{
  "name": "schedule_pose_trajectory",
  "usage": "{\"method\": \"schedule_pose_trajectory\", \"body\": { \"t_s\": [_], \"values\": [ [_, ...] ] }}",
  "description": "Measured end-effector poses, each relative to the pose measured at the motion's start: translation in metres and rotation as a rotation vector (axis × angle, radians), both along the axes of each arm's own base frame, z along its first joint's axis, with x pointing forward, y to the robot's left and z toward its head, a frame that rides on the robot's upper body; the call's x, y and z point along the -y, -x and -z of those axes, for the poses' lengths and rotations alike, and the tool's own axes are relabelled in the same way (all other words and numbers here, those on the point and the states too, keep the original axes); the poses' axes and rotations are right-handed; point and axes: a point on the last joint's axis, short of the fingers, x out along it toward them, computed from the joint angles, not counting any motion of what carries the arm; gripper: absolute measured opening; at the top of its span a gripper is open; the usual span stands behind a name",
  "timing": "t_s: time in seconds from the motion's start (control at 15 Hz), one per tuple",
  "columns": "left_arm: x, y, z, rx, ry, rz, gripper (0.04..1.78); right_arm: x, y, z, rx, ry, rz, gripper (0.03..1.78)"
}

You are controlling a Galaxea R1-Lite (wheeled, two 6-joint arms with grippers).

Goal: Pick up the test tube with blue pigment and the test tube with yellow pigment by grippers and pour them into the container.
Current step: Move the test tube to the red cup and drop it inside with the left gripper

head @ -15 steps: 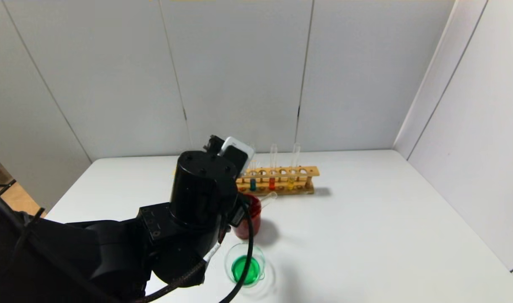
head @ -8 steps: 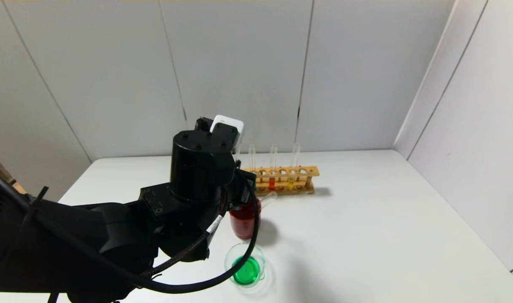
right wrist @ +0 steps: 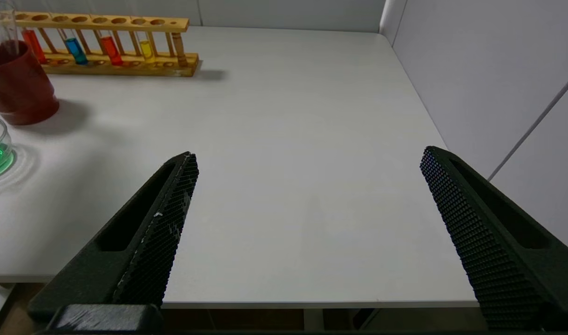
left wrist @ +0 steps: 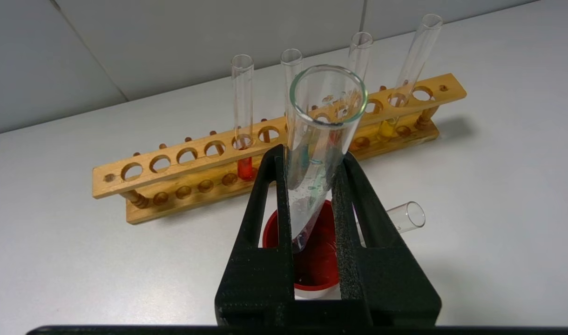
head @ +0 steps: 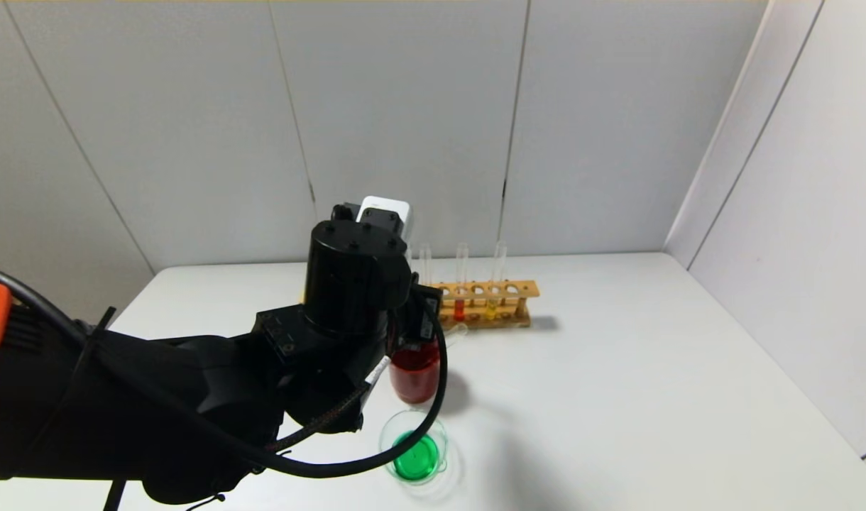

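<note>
My left gripper (left wrist: 312,156) is shut on a clear test tube (left wrist: 323,116) that holds only teal droplets. The tube stands almost upright, its round end over the mouth of the dark red cup (left wrist: 319,265). In the head view the left wrist (head: 355,284) hides the fingers. The container (head: 413,447), a low glass dish, holds green liquid in front of the cup. A tube with teal-blue liquid (right wrist: 75,50) and a tube with yellow liquid (right wrist: 145,48) stand in the wooden rack (left wrist: 172,170). My right gripper (right wrist: 307,167) is open and empty at the table's front edge.
A second empty tube (left wrist: 407,217) lies in the red cup (head: 413,376) with its mouth sticking out toward the rack (head: 504,306). Two orange-red tubes (right wrist: 111,50) also stand in the rack. Grey walls close the back and right side.
My left arm has risen and shifted right, toward the rack, bringing the held tube over the red cup. It now hides the rack's blue tube in the head view.
</note>
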Motion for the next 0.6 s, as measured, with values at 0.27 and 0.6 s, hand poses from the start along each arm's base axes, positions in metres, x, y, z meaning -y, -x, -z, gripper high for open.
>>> {"method": "schedule_pose_trajectory", "body": {
  "t_s": [0.27,0.6],
  "values": [
    [0.003,-0.005,0.010,-0.037,0.030,0.014,0.30,0.000,0.000,0.000,0.000,0.000,0.000,1.74],
    [0.008,-0.013,0.028,-0.088,0.055,0.015,0.30,0.000,0.000,0.000,0.000,0.000,0.000,1.74]
  ]
}}
